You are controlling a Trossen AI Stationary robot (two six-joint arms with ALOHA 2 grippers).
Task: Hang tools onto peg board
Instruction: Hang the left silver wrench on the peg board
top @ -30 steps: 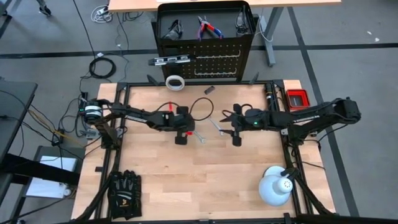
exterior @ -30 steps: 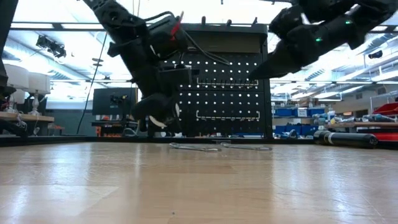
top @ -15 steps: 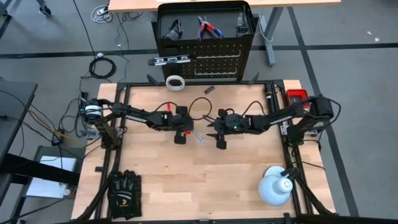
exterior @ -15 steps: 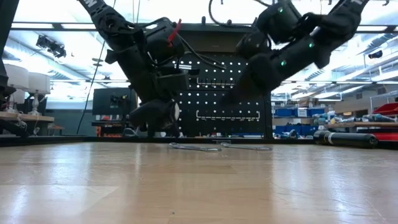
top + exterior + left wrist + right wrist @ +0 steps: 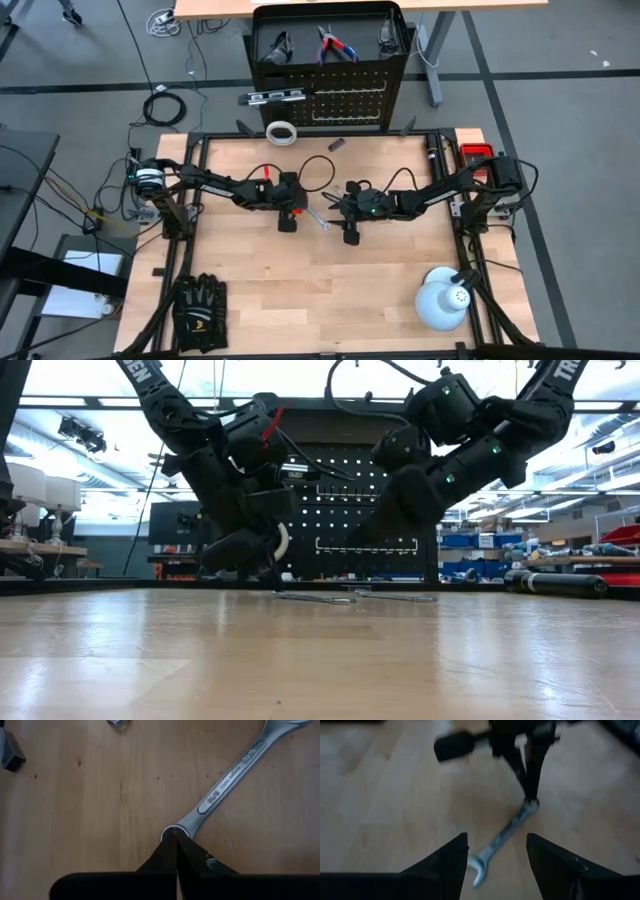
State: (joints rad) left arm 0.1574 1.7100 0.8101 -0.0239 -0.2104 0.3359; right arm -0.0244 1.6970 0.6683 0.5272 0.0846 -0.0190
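A silver wrench (image 5: 320,218) lies flat on the wooden table (image 5: 250,290) between my two grippers. My left gripper (image 5: 176,836) is shut on its ring end. My right gripper (image 5: 497,855) is open and empty just right of the wrench; its fingers stand on either side of the open end (image 5: 477,870), above it. A second wrench (image 5: 395,596) lies on the table beside the first. The peg board (image 5: 345,105) stands past the far edge. Its top tray holds red-handled pliers (image 5: 335,42) and glasses (image 5: 280,45). The level bar (image 5: 275,97) hangs at its left. The white tape roll (image 5: 283,132) lies at the far edge. My left gripper has its shut fingertips on the wrench's ring end (image 5: 172,827), and seems to pinch its rim at the very tips. The fingers (image 5: 532,775) come from above, pointing steeply down. The wrench lies flat on the table, its open end pointing away from the fingers.
Black gloves (image 5: 200,310) lie at the near left corner and a white dome lamp (image 5: 445,300) at the near right. A red box (image 5: 477,157) sits at the far right and a small dark block (image 5: 337,145) near the far edge. Bare wood lies along the near side.
My right gripper has gone toward the table's left and down, close to the wrench and my left gripper. My left gripper has come down onto the wrench's ring end. The wrenches have stayed where they were.
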